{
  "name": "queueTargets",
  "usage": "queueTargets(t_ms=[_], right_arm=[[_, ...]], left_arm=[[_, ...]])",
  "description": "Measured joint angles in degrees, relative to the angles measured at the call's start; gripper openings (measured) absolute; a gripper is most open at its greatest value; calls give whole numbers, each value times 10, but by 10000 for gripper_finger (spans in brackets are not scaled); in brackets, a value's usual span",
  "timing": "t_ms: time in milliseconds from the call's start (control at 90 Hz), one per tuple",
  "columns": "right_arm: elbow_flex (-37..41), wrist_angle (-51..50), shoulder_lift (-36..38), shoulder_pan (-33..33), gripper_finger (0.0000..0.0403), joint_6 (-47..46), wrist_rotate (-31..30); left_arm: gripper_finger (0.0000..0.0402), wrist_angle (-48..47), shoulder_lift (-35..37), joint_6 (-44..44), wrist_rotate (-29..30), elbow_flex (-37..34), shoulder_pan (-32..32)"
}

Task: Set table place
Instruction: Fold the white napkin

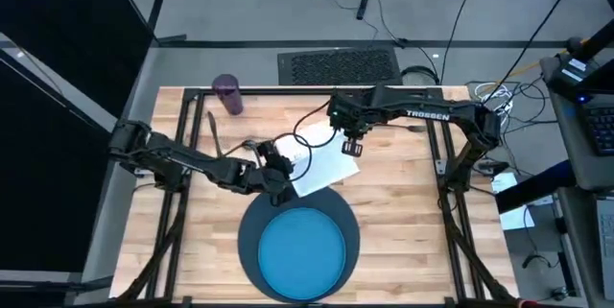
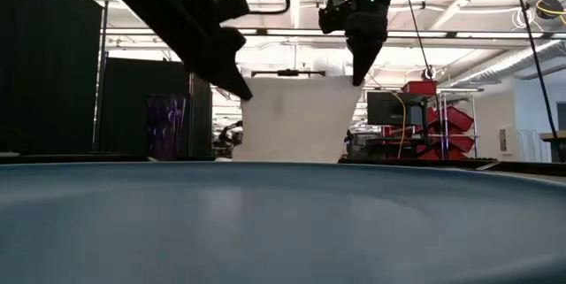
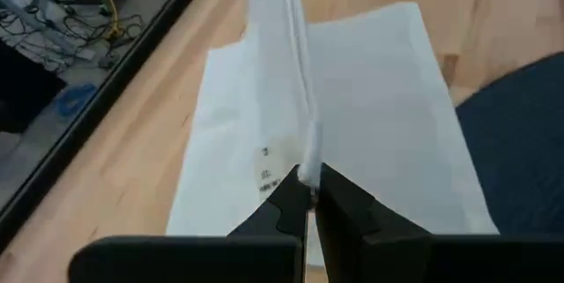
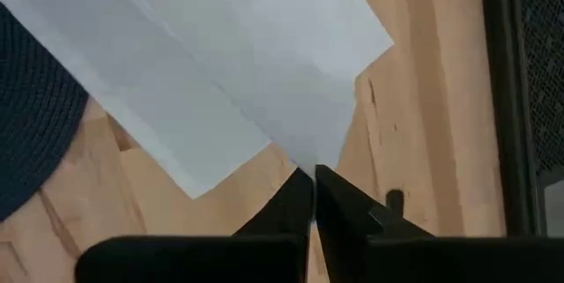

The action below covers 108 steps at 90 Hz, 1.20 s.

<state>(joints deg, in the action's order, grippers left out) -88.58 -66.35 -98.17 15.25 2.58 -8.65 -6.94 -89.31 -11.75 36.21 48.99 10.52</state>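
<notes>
— Where is the napkin [image 1: 321, 164]?

— Partly lifted off the desk [image 1: 403, 222], just beyond the dark mat [image 1: 251, 236] and its blue plate [image 1: 303, 253]. My left claw [image 3: 308, 182] is pinched tight on a raised fold; my right claw [image 4: 310, 177] is closed on a corner.

— And the rest?

— The purple cup [image 1: 227, 94] stands at the desk's far edge, well apart.

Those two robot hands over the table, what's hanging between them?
A white napkin. In the low view it hangs as a sheet between the left gripper and the right gripper, each pinching a corner; both wrist views show fingers shut on it.
</notes>
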Motion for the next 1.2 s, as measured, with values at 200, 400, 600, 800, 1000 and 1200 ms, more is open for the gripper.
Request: queueTargets(t_ms=[200, 400, 600, 800, 1000, 1200], right_arm=[[0, -13, 0, -18, 0, -20, -1], [0, -32, 0, -27, 0, -40, 2], [13, -30, 0, -28, 0, -52, 28], [60, -13, 0, -28, 0, -60, 33], [82, 1, 0, -28, 0, -56, 51], [82, 4, 0, -26, 0, -46, 56]], left_arm=[[0, 5, -4, 0, -21, 0, 6], [0, 0, 2, 6, -21, 0, 16], [0, -17, 5, 17, -21, 5, 21], [0, -34, 5, 21, -21, 18, 23], [0, -33, 5, 30, -35, 26, 23], [0, -30, 5, 28, -44, 26, 23]])
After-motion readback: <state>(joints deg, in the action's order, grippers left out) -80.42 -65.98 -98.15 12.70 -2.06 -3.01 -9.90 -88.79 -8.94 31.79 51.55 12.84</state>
